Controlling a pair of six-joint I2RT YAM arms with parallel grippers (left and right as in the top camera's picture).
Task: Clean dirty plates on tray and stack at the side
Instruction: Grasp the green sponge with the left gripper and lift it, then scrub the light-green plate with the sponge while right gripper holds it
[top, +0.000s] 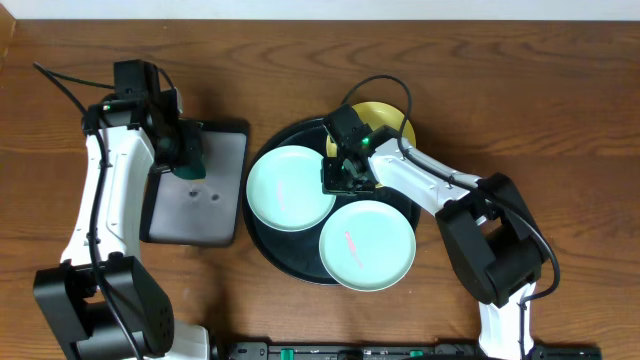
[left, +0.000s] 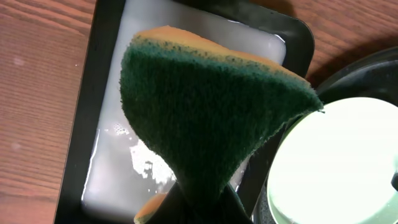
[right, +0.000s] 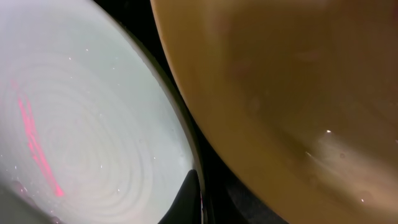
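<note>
Three plates are in sight. The left mint plate (top: 290, 188) and the front mint plate (top: 367, 245) lie flat on the round black tray (top: 262, 232), the front one overhanging the rim nearest me, and each carries a red smear (faint on the left one). The yellow plate (top: 385, 118) sits at the tray's far edge, partly hidden under my right arm. My left gripper (top: 185, 150) is clamped on a green-faced sponge (left: 205, 118), holding it over the grey rectangular tray (top: 200, 205), which is flecked with white foam. My right gripper (top: 345, 172) hangs low over the round tray, close against the yellow plate; its fingers are shut.
</note>
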